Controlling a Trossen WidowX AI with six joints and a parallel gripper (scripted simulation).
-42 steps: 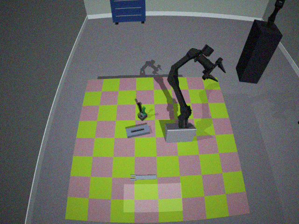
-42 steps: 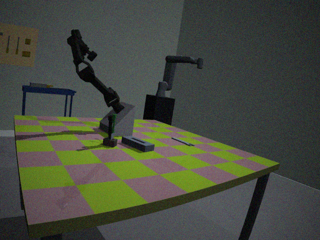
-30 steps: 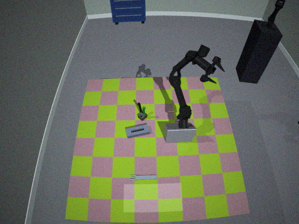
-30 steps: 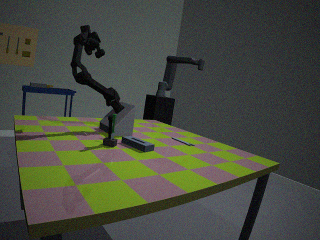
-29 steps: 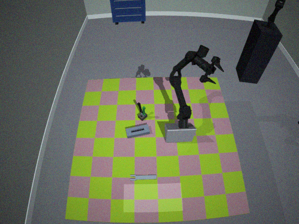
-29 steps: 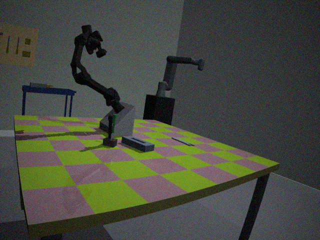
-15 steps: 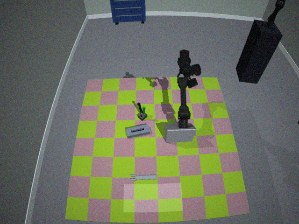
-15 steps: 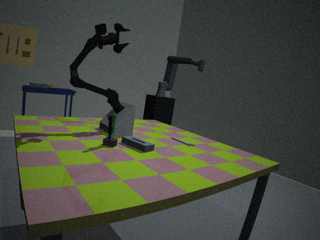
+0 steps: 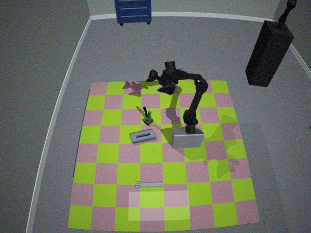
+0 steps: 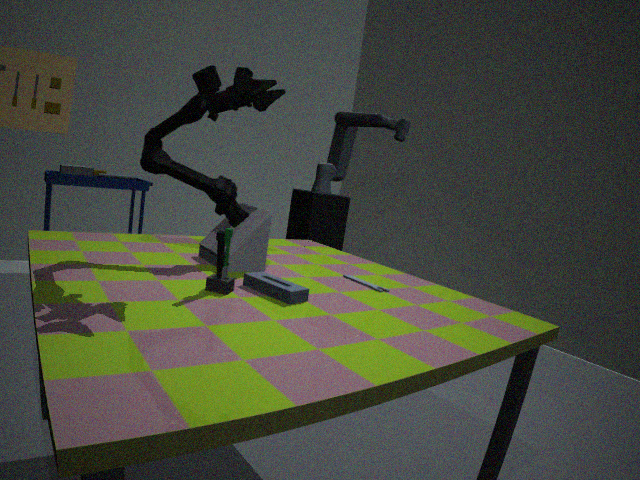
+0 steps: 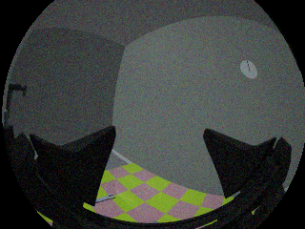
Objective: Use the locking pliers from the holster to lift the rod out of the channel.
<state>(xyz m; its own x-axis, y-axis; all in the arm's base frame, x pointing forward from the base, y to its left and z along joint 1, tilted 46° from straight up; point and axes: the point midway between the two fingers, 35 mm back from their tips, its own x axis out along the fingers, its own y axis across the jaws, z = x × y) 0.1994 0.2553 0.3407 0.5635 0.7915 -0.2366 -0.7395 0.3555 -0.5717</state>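
Two jaws stand wide apart with nothing between them, carried high on the black arm (image 9: 197, 100) (image 10: 180, 173), which rises from a grey wedge-shaped base (image 9: 187, 141) (image 10: 253, 248). From where I stand they point out sideways rather than down, so I take this for travel or a look around; no grasp is lined up. Being open already would suit a reach for a handle.

Below, nearer the middle than any edge of the checkered surface (image 9: 105, 173) (image 10: 346, 330) (image 11: 157, 191), the locking pliers (image 9: 145, 111) (image 10: 220, 255) stand upright in their holster (image 9: 148, 122) (image 10: 219, 285), presumably so the handles can be taken from above. Just beside it lies the slotted block (image 9: 153, 134) (image 10: 289, 293), its channel facing up to take a tool from above; I cannot make out the rod in that dark slot. Toward the opposite edge from the one nearest the holster, a forked flat tool (image 9: 151, 184) (image 10: 364, 283) (image 11: 105, 198) lies apart, perhaps as a distractor. The task seems barely begun.
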